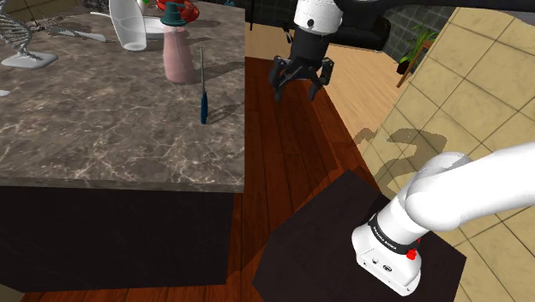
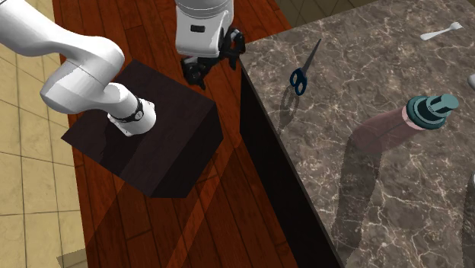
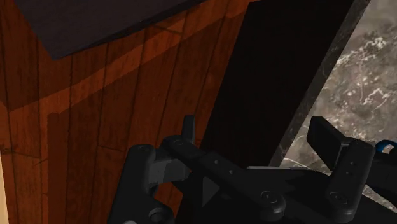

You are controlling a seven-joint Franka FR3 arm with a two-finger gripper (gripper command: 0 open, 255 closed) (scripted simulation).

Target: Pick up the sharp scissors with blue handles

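Note:
The scissors (image 1: pixel 203 89) lie closed on the marble counter (image 1: pixel 103 137), their blue handles toward the counter's front edge and thin blades pointing away. In the second exterior view the scissors (image 2: pixel 302 70) rest close to the counter's corner. My gripper (image 1: pixel 300 80) hangs open over the wooden floor, just off the counter's side edge and above counter height, with nothing between its fingers. The second exterior view shows the gripper (image 2: pixel 215 64) left of the counter corner. In the wrist view the gripper (image 3: pixel 257 137) looks down at the floor, with a bit of blue handle (image 3: pixel 385 147) beyond one finger.
A pink bottle (image 1: pixel 179 53) with a teal cap stands just behind the scissors, beside a white vase (image 1: pixel 129 24) and a wire model (image 1: pixel 26 45). A white spoon (image 2: pixel 441 32) lies farther along. The dark stand (image 1: pixel 343 244) sits on the wooden floor.

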